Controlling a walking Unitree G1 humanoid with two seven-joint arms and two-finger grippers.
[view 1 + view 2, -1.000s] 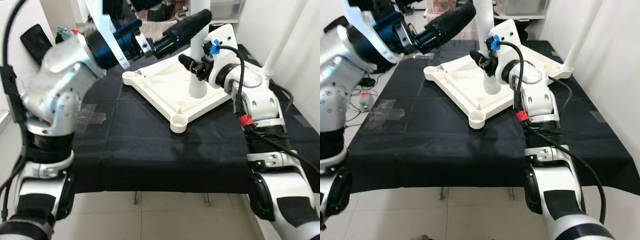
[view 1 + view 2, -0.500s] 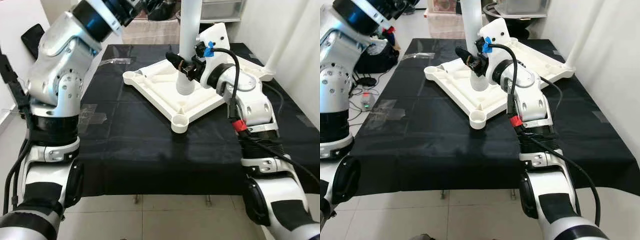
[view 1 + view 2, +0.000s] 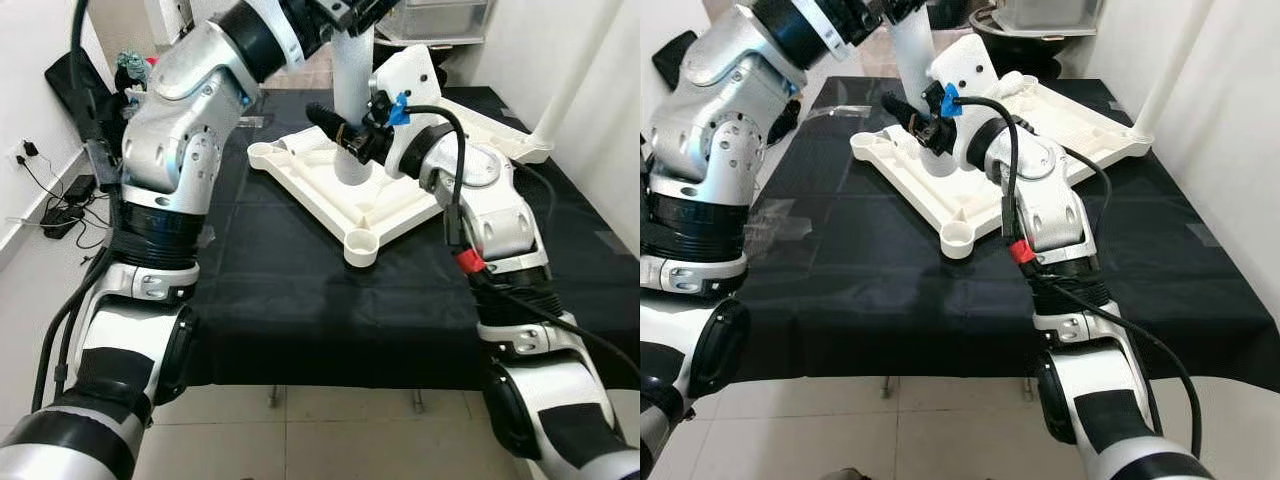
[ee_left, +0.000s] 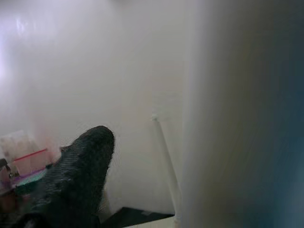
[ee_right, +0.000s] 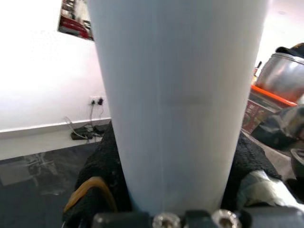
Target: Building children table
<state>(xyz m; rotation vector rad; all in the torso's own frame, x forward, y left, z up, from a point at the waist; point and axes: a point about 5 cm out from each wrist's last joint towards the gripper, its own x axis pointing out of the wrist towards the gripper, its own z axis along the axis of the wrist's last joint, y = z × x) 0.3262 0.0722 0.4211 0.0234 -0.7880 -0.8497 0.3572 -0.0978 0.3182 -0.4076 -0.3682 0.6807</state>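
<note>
A white table top (image 3: 320, 195) lies upside down on the black-covered table (image 3: 300, 310), with round leg sockets at its near corner (image 3: 360, 246) and its left corner (image 3: 262, 152). A white table leg (image 3: 351, 95) stands upright over the top's far part, its lower end well above the underside. My right gripper (image 3: 343, 136) is shut on the leg low down; in the right wrist view the leg (image 5: 175, 95) sits between the black fingers (image 5: 102, 171). My left gripper (image 3: 352, 8) is up at the leg's top end, with the leg (image 4: 237, 118) close beside it.
The white top's right corner lies at the back right of the table, and a white leg stands fitted in it. Clear tape (image 3: 205, 235) marks the cloth on the left. Cables (image 3: 50, 200) lie on the floor to the left. The table's front edge is near.
The right gripper has carried the leg leftward over the table top. The left arm has swung up and in towards the leg's top end.
</note>
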